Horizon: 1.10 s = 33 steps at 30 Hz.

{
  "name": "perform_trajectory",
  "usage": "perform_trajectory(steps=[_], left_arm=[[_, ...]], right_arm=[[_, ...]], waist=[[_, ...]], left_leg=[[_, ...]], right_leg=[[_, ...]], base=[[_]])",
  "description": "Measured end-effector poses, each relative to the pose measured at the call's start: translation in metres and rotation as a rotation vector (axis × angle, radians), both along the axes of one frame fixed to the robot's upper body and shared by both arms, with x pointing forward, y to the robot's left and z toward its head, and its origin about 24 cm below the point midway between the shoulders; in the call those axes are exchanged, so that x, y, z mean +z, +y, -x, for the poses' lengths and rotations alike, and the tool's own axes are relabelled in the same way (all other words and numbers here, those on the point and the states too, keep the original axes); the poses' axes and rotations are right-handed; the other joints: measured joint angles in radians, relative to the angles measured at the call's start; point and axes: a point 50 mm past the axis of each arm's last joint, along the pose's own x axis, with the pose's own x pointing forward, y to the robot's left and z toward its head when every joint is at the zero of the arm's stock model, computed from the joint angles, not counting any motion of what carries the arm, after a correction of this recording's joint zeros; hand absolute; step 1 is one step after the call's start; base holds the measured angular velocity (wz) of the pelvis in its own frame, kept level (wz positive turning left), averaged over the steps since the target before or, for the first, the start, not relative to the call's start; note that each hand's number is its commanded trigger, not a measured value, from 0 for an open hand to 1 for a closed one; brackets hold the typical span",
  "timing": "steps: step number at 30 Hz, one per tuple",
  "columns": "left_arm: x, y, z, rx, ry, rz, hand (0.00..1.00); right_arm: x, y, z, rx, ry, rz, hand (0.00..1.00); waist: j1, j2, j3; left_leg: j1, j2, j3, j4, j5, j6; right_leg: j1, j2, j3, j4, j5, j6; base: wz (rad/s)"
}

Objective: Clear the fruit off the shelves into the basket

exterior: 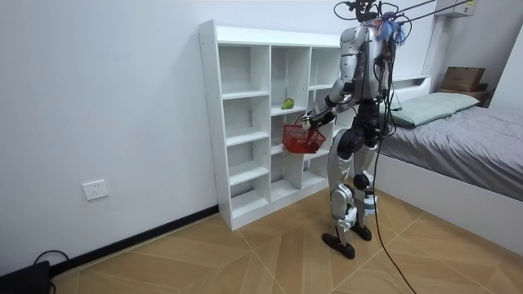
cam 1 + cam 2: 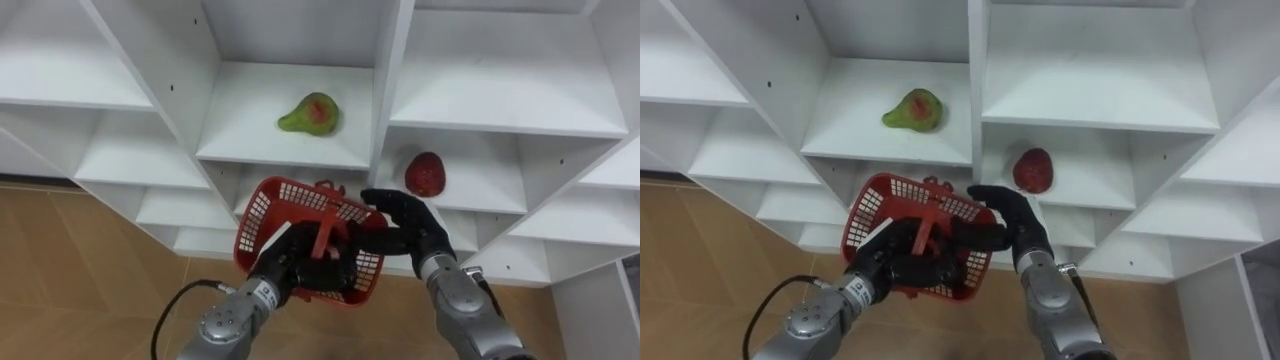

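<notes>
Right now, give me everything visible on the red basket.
The red basket looks like plastic, with lattice walls, a solid rim and a red handle across its middle. It is held in the air in front of the white shelf unit, tilted with its mouth toward the head camera. The left hand grips it at the handle, and the right hand touches its right rim. No fruit shows inside.

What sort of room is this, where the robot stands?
Most likely a bedroom in a home. A bed with a grey cover and a pillow stands at the room view's right, a white open shelf unit stands against the wall, and the floor is wood parquet.
</notes>
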Motion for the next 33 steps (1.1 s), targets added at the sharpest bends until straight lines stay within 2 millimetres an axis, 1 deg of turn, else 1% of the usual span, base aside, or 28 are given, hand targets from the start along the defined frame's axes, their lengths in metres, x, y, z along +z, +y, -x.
perform_trajectory(steps=[6,11,15,18,19,20,22,23,26,27,28,29,30,31,33], left_arm=[[-0.001,0.006,0.001,-0.006,0.001,-0.025,1.00],[-0.003,0.008,0.003,-0.005,0.007,-0.032,1.00],[-0.004,0.009,0.005,-0.005,0.015,-0.033,1.00],[-0.005,0.009,0.005,-0.005,0.015,-0.032,1.00],[-0.005,0.009,0.005,-0.004,0.015,-0.032,1.00],[-0.005,0.009,0.005,-0.004,0.014,-0.034,1.00],[-0.005,0.010,0.006,-0.010,0.012,-0.048,1.00],[-0.005,0.011,0.006,-0.008,0.010,-0.053,1.00],[-0.005,0.018,0.006,0.014,0.008,-0.062,1.00],[-0.006,0.020,0.007,0.016,0.009,-0.070,1.00],[-0.007,0.022,0.009,0.016,0.009,-0.088,1.00],[-0.009,0.024,0.011,0.023,0.015,-0.095,1.00],[-0.009,0.025,0.012,0.028,0.016,-0.099,1.00],[-0.010,0.027,0.012,0.034,0.017,-0.110,1.00],[-0.010,0.028,0.012,0.044,0.013,-0.118,1.00]], right_arm=[[-0.002,0.002,0.002,0.040,0.008,0.002,0.00],[-0.004,0.001,0.005,0.053,0.017,0.012,0.00],[-0.006,0.000,0.010,0.074,0.025,0.019,0.00],[-0.003,-0.001,0.012,0.092,0.009,0.023,0.00],[-0.003,-0.002,0.013,0.102,0.005,0.025,0.00],[-0.001,-0.003,0.015,0.111,-0.004,0.030,0.00],[0.000,-0.004,0.020,0.145,-0.024,0.065,0.00],[0.003,-0.003,0.022,0.170,-0.042,0.084,0.00],[0.014,0.004,0.021,0.249,-0.116,0.146,0.00],[0.015,0.004,0.021,0.264,-0.118,0.157,0.00],[0.013,0.004,0.024,0.287,-0.115,0.181,0.00],[0.013,0.005,0.027,0.308,-0.124,0.203,0.00],[0.014,0.005,0.028,0.323,-0.131,0.222,0.00],[0.017,0.006,0.029,0.351,-0.151,0.252,0.00],[0.021,0.008,0.029,0.385,-0.177,0.284,0.00]], waist=[[0.002,-0.012,-0.0002],[0.006,-0.022,0.0012],[0.009,-0.029,-0.0001],[0.011,-0.036,-0.0055],[0.015,-0.040,-0.0090],[0.020,-0.042,-0.0108],[0.026,-0.045,-0.0115],[0.031,-0.047,-0.0138],[0.032,-0.055,-0.0141],[0.033,-0.057,-0.0137],[0.036,-0.063,-0.0143],[0.039,-0.068,-0.0166],[0.044,-0.070,-0.0163],[0.050,-0.074,-0.0189],[0.056,-0.078,-0.0197]], left_leg=[[0.005,0.000,0.002,0.000,0.000,0.000],[0.031,0.000,0.005,-0.004,0.000,0.000],[0.052,0.000,0.004,-0.008,0.000,0.000],[0.052,-0.001,0.004,-0.007,0.000,0.000],[0.054,0.000,0.004,-0.008,0.000,0.000],[0.059,0.000,0.005,-0.008,0.000,0.000],[0.070,0.000,0.006,-0.008,0.000,0.000],[0.072,0.000,0.006,-0.008,0.000,0.000],[0.083,0.002,0.006,-0.022,0.001,-0.002],[0.092,0.000,0.006,-0.025,0.002,-0.003],[0.107,-0.004,0.006,-0.028,0.002,-0.003],[0.118,-0.005,0.004,-0.032,0.002,-0.003],[0.122,-0.005,0.004,-0.033,0.002,-0.003],[0.125,-0.005,0.005,-0.034,0.002,-0.003],[0.132,-0.005,0.003,-0.036,0.002,-0.003]], right_leg=[[0.003,0.000,0.003,0.000,0.000,0.000],[0.029,0.001,0.002,-0.004,0.000,0.000],[0.055,0.003,0.005,-0.018,0.000,0.001],[0.057,0.007,0.006,-0.021,0.002,0.001],[0.057,0.007,0.007,-0.019,0.002,0.001],[0.060,0.009,0.011,-0.018,0.002,0.001],[0.074,0.009,0.011,-0.019,0.002,0.002],[0.075,0.008,0.011,-0.019,0.001,0.002],[0.081,0.009,0.010,-0.020,0.002,0.002],[0.088,0.009,0.010,-0.021,0.002,0.002],[0.102,0.010,0.011,-0.023,0.001,0.002],[0.112,0.011,0.013,-0.024,-0.001,0.003],[0.116,0.013,0.015,-0.025,-0.002,0.003],[0.118,0.014,0.020,-0.026,-0.002,0.003],[0.124,0.014,0.023,-0.027,-0.001,0.003]], base=[[0.00],[0.00],[0.00],[0.00],[-0.04],[-0.05],[-0.02],[0.00],[0.00],[0.00],[0.00],[0.00],[0.00],[-0.05],[-0.02]])
